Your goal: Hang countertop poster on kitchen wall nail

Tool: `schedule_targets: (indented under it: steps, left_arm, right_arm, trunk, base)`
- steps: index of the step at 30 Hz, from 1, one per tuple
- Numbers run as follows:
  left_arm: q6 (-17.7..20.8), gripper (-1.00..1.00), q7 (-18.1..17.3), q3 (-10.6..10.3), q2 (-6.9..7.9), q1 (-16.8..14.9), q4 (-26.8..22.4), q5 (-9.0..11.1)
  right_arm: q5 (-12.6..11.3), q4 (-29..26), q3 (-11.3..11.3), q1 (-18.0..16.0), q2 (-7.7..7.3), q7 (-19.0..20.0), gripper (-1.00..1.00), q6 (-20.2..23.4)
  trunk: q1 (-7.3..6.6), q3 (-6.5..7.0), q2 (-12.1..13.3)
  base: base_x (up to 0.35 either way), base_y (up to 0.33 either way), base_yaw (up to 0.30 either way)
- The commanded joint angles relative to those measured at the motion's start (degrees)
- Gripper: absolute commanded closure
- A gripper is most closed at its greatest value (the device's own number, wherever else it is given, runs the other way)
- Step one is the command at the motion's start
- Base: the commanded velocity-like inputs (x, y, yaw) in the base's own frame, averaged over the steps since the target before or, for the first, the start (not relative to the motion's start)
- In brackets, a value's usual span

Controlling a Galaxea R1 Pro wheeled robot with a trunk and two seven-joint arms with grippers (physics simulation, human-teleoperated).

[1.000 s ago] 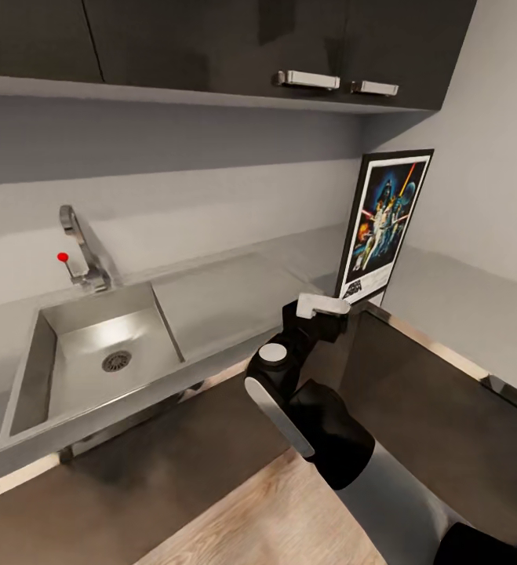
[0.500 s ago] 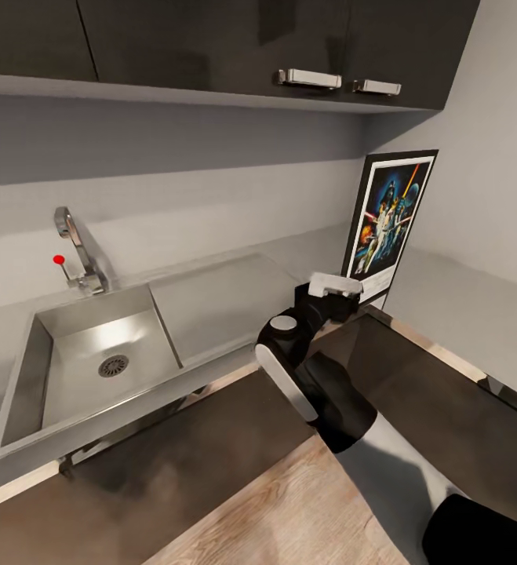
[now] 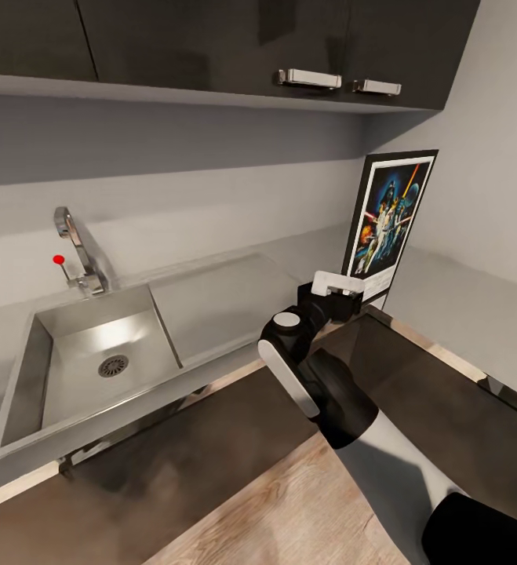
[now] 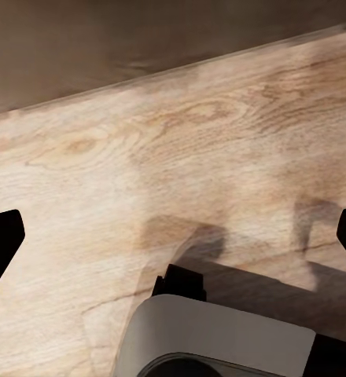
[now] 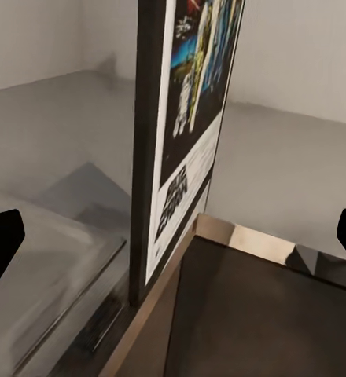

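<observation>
Left gripper (image 4: 173, 236): its two dark fingertips sit at opposite edges of the left wrist view, spread wide with nothing between them; it points down at the wooden floor (image 4: 181, 133), apparently parked while the other arm works.
Sink (image 3: 93, 353): the landmark here, a square steel basin let into the bench (image 3: 227, 294), with a steel tap (image 3: 76, 247) and a small red knob (image 3: 58, 259) behind it.
Bench: a matte grey L-shaped worktop with a thin steel front edge; it runs right from the sink to the room corner and turns along the right-hand wall, over dark fronts.
Right gripper (image 3: 338, 284): reached out to the right of the sink, just short of the poster's lower edge. In the right wrist view (image 5: 173, 228) its fingertips stand at the two edges of the picture, wide apart and holding nothing, with the poster's edge between them, which reads as lining up for a grasp.
Poster (image 3: 390, 224): far right of the sink, standing upright on the bench at its inner front corner, clear of the walls, so its black frame edge (image 5: 148, 149) faces the arm and offers something thin to pinch.
Room: pale grey walls, dark wall cupboards (image 3: 234, 39) with steel handles above the sink, wood flooring below.
</observation>
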Motion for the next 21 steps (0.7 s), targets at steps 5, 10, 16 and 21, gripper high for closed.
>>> schedule_targets:
  steps: [5,10,16,21]
  left_arm:
    - [-0.1,-1.00,0.0,0.1,-0.01,0.0,-0.1,0.4]
    - [-0.1,-1.00,0.0,0.1,-0.02,0.0,-0.1,0.4]
    - [-0.1,-1.00,0.0,0.1,-0.03,0.0,-0.1,0.4]
    - [-0.1,-1.00,0.0,0.1,-0.02,0.0,-0.1,0.4]
  right_arm:
    - [-0.4,0.0,0.1,-0.1,0.00,-0.5,-1.00,0.5]
    - [-0.4,-0.1,0.2,0.0,0.00,-0.5,-1.00,0.4]
    - [-0.4,-0.1,0.2,0.0,0.00,-0.6,-1.00,0.4]
    - [-0.4,-0.1,0.2,0.0,0.00,-0.6,-1.00,0.4]
  trunk:
    - [0.00,-0.05,0.0]
    - [0.00,-0.05,0.0]
    - [0.00,-0.05,0.0]
    - [0.00,-0.05,0.0]
  base:
    - [0.175,0.000,0.000]
    - [0.110,0.000,0.000]
    - [0.092,-0.054,0.000]
    - [0.071,-0.057,0.000]
